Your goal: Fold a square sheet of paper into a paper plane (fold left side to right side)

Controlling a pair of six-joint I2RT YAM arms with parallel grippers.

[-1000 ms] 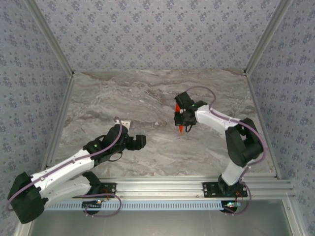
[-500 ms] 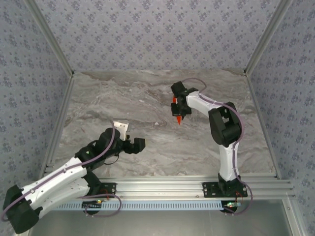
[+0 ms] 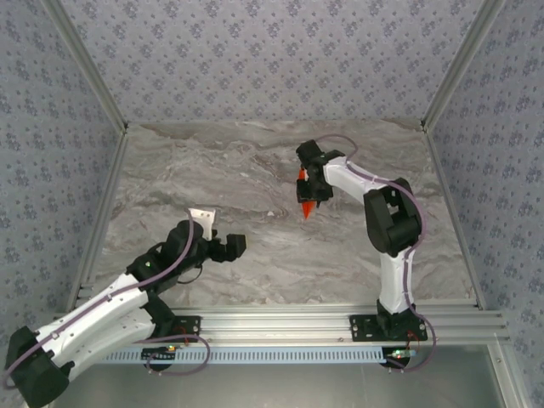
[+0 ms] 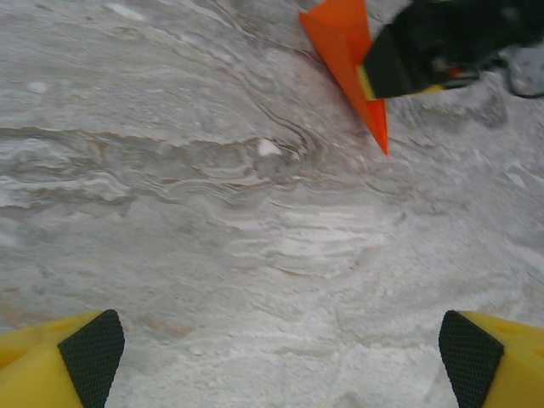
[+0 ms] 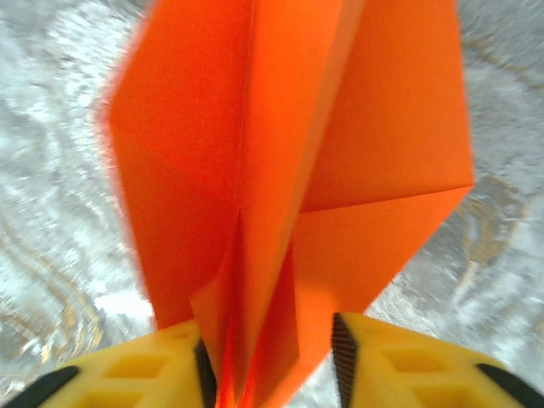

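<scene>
left gripper (image 4: 276,344) is spread wide open over the marble table (image 4: 212,238), orange paper plane (image 5: 280,170) sits between the right gripper (image 5: 270,365) fingers, can't tell if they're actually pinching it

One paper plane (image 3: 306,208), two claws (image 3: 234,246) (image 3: 311,197), one table (image 3: 212,170)

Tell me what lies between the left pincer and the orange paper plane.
Only bare marble tabletop. In the left wrist view it runs unbroken from the left pincer toward the paper plane, and the top view agrees.
</scene>
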